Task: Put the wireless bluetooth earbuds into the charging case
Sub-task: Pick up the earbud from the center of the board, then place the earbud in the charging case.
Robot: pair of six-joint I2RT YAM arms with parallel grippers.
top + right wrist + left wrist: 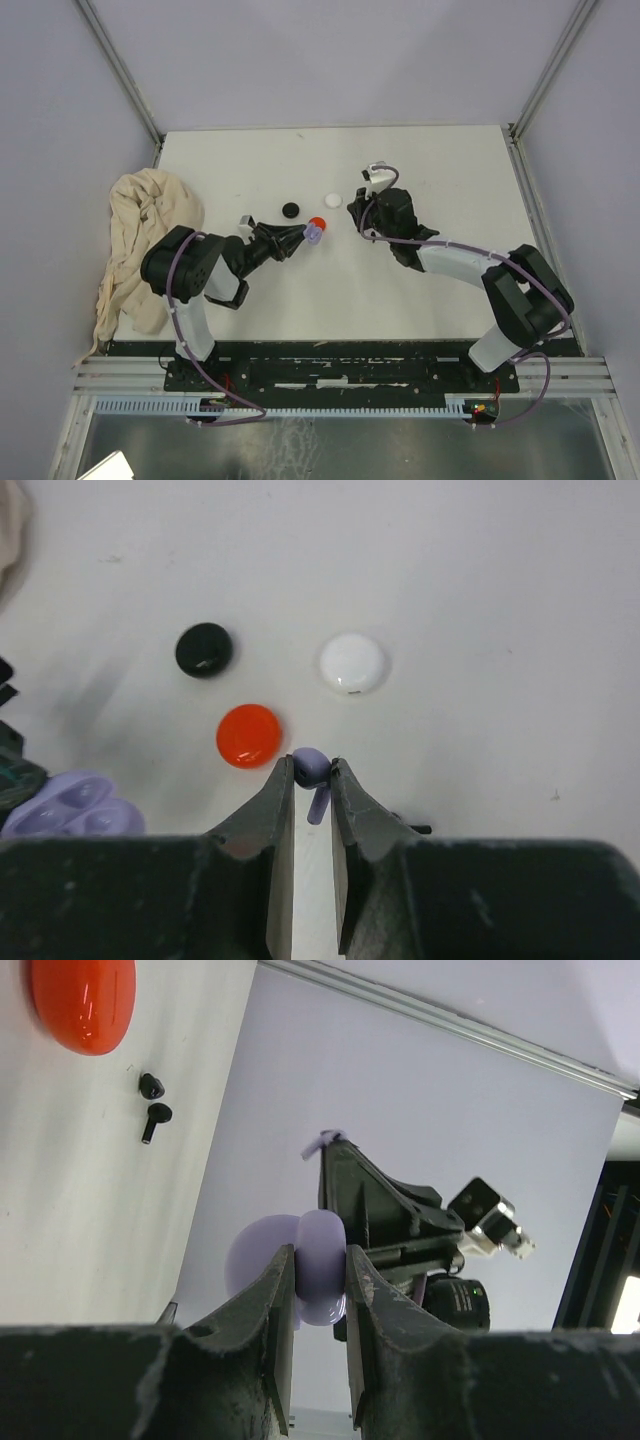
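Top external shows white table [400, 290], grey walls [300, 60]; left gripper [302, 236] clamps lilac case [322, 1245], right gripper [312, 776] pinches lilac earbud [309, 763].

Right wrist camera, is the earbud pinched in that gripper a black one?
No, the earbud held in the right gripper is lilac, like the open case at the view's left edge.

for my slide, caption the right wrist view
Right gripper pinches lilac earbud beside red disc, black disc, white disc
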